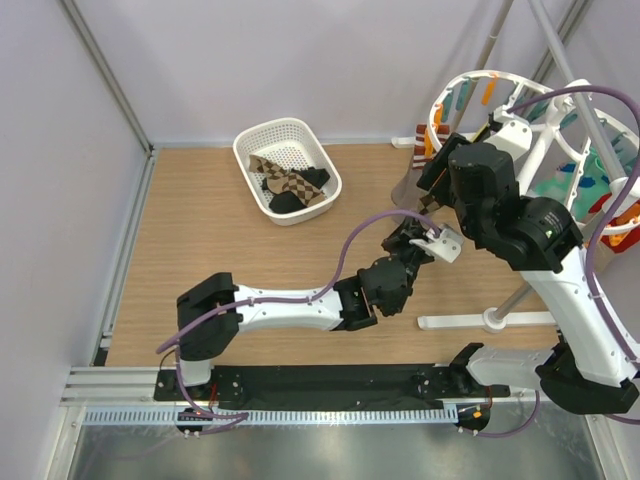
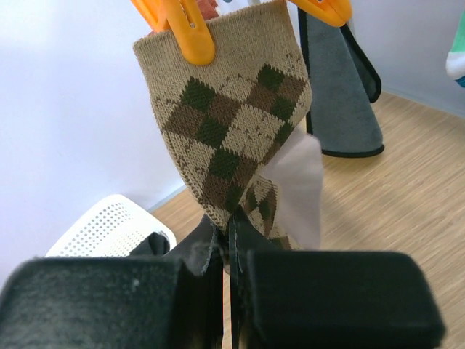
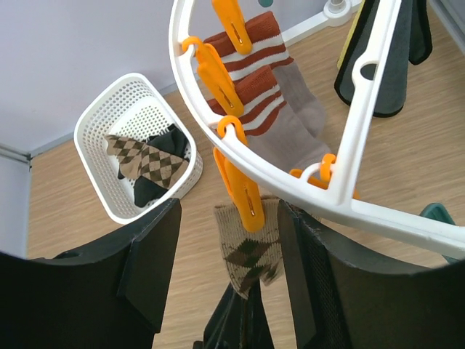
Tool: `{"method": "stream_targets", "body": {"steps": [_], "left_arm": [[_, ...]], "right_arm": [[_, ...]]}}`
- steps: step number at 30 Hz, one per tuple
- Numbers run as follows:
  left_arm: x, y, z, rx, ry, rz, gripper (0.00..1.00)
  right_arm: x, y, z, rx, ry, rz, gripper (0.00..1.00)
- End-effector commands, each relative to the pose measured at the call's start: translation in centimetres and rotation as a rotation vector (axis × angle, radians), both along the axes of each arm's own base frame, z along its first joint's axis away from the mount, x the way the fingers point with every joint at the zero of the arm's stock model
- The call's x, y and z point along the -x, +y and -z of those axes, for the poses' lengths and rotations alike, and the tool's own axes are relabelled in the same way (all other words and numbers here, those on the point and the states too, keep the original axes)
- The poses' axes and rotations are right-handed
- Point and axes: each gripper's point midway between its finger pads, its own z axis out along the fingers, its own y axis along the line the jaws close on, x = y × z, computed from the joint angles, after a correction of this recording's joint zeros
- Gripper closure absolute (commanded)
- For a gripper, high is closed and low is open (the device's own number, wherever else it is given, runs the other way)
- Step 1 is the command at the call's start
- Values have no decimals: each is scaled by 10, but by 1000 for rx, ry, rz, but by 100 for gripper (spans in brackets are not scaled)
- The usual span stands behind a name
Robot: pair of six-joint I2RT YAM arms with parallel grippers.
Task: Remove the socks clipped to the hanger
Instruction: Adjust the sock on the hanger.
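Left wrist: left gripper (image 2: pixel 231 251) tight on checked sock (image 2: pixel 232 123); right gripper (image 3: pixel 231 247) wide apart.

Lighting is bright, even and diffuse, from overhead. The wooden surface (image 1: pixel 200 230) carries only faint, soft shadows beside the laundry basket (image 1: pixel 272 124). Overhead view sharp throughout. Left wrist view: left gripper (image 2: pixel 231 254) jaws blurred and dark, diamond-checked sock (image 2: pixel 232 138) crisp. Right wrist view: right gripper (image 3: pixel 229 254) jaws underexposed and soft, hanger (image 3: pixel 361 102) sharp.
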Motion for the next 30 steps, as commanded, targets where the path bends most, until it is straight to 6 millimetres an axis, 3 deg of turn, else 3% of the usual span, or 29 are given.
{"method": "stream_targets", "body": {"steps": [1,5,6,7,9,13,17,19,25,30], "left_arm": [[0,7,-28,83,-41,-53,100],[4,6,-25,90,0,-12,100],[5,4,-25,88,22,19,100],[12,-7,-12,86,87,98,100],[21,-11,-16,112,144,186,100],[43,-14,-9,131,247,341,100],[52,-7,-13,195,346,438,99],[55,-7,-10,186,364,471,100],[68,-15,-7,221,415,572,100],[58,-15,0,225,435,556,100]], "right_arm": [[-12,-4,-13,-9,-70,61,37],[-9,-1,-10,-7,-62,33,37],[-8,-3,-11,-6,-64,33,38],[-7,-5,-12,0,-67,40,38],[-3,-11,-11,22,-64,51,39],[9,-34,-8,50,-69,107,40],[25,-61,-5,72,-83,180,41],[27,-64,-2,74,-76,190,41],[29,-52,-5,25,-83,115,41],[34,-38,-12,-48,-114,23,42]]}}
